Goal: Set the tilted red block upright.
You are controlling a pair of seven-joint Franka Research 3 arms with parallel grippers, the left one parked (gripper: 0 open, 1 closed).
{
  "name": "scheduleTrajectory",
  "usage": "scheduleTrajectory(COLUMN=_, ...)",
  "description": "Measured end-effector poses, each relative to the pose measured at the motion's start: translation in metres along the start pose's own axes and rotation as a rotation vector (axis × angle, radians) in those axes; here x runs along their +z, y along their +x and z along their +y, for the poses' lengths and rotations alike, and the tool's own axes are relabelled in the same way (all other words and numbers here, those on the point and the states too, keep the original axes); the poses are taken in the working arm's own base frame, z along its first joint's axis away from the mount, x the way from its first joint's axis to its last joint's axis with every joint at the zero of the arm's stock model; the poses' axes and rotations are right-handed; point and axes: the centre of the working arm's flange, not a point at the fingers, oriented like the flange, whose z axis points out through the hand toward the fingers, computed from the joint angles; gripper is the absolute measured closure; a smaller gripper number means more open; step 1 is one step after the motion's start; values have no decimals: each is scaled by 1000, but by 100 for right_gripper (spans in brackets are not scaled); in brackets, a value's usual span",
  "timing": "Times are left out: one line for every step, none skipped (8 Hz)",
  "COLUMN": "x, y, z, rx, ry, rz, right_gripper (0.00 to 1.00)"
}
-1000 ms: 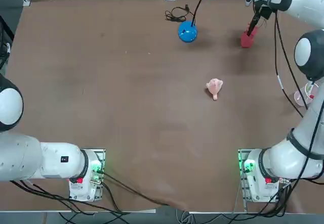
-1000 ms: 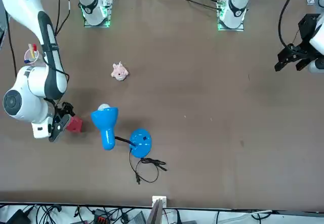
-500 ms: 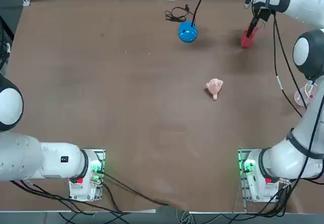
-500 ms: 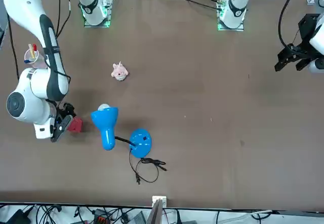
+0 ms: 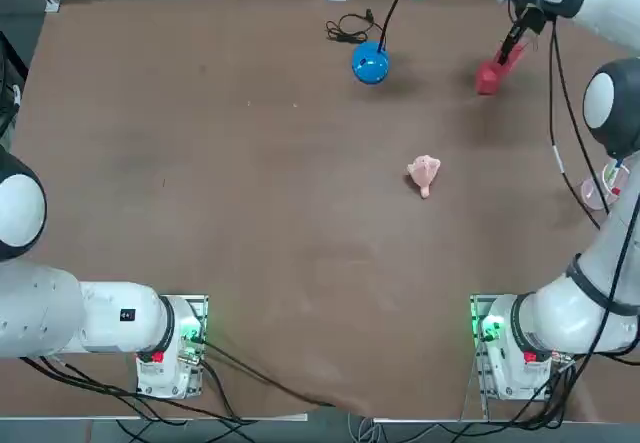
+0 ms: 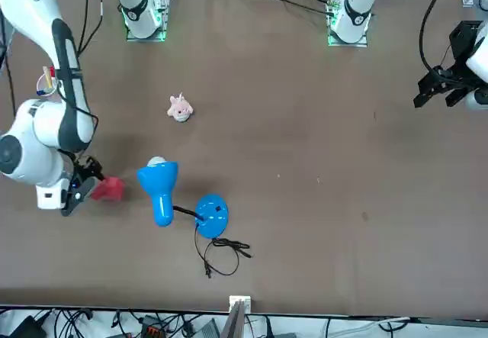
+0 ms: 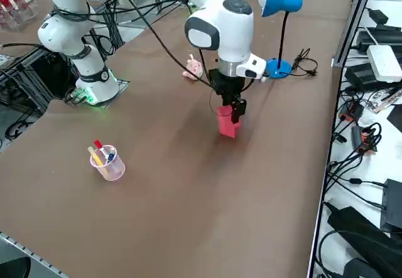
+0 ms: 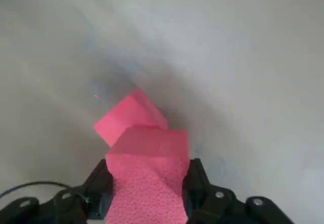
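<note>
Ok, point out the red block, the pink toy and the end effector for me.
red block (image 7: 227,122), right side view, its front face.
pink toy (image 5: 424,173), top view, its middle.
end effector (image 8: 147,183), right wrist view, midway between the fingertips.

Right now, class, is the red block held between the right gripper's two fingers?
Yes: in the wrist view the red block sits squeezed between both black fingers of the right gripper.

We see the red block (image 8: 147,183) looks soft, rough and dull like foam. The brown table (image 5: 250,213) looks smooth and dull.
</note>
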Motion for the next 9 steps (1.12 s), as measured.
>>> scheduleTrajectory(x=-12, y=-3, z=0, rx=93, ry=6, rz=-2, right_gripper=30)
scheduleTrajectory(x=-22, y=-3, z=-3, rx=214, ry=16, rz=-7, right_gripper=30)
scheduleTrajectory(x=-27, y=-2, z=-7, rx=335, ry=23, rz=-12, right_gripper=30)
scheduleTrajectory(x=-29, y=1, z=-11, rx=428, ry=29, rz=-15, right_gripper=30)
scheduleTrajectory(x=-27, y=3, z=-13, rx=503, ry=44, rz=-10, right_gripper=30)
scheduleTrajectory(x=-24, y=4, z=-14, rx=564, ry=70, rz=0, right_gripper=30)
scheduleTrajectory(x=-21, y=4, z=-14, rx=605, ry=95, rz=9, right_gripper=30)
scheduleTrajectory(x=-17, y=5, z=-14, rx=622, ry=112, rz=13, right_gripper=30)
scheduleTrajectory(x=-15, y=5, z=-13, rx=630, ry=114, rz=19, right_gripper=30)
